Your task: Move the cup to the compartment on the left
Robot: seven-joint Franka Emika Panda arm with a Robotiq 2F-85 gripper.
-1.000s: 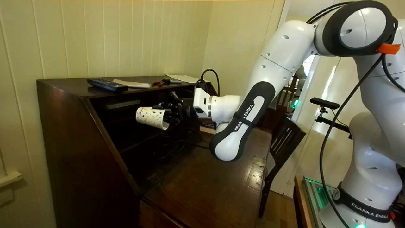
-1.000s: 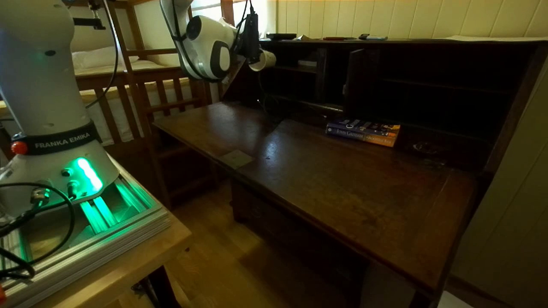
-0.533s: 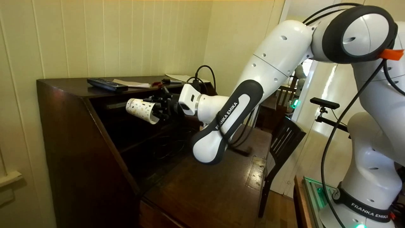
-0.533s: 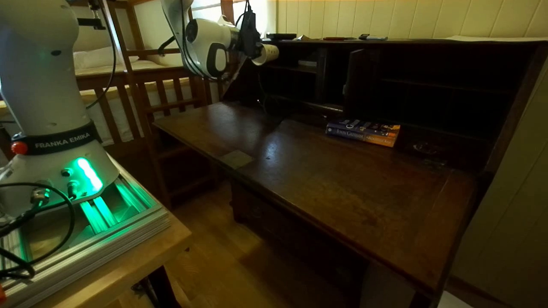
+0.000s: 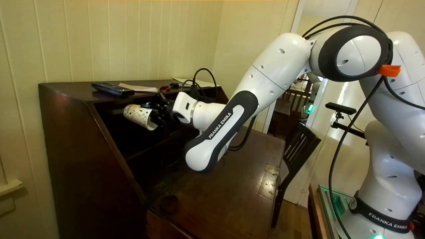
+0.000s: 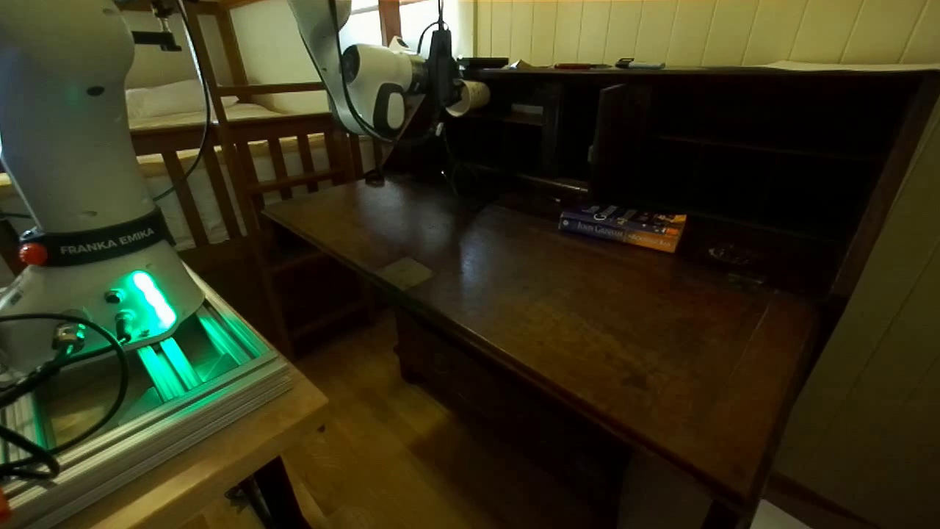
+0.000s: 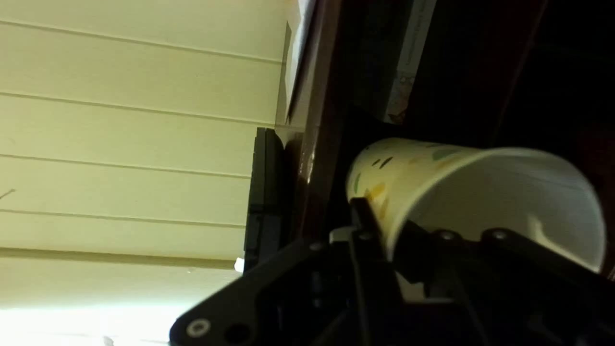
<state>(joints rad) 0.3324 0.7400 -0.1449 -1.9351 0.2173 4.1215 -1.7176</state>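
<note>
The cup is white with coloured flecks; it shows in both exterior views and in the wrist view. My gripper is shut on the cup's wall at the rim. In the wrist view its fingers pinch the wall, one outside and one inside the mouth. The cup lies nearly sideways, its mouth toward the gripper and its base toward the desk hutch. It is in front of the upper left compartment, just below the hutch top; how far inside it is I cannot tell.
A remote and papers lie on the hutch top. A divider and an open small door stand right of the left compartment. A pale flat item lies in the compartment. Books lie on the desk.
The arm has carried the cup toward the left compartment, leftward in an exterior view and slightly rightward in an exterior view. The cup has tilted a little. The grip looks the same.
</note>
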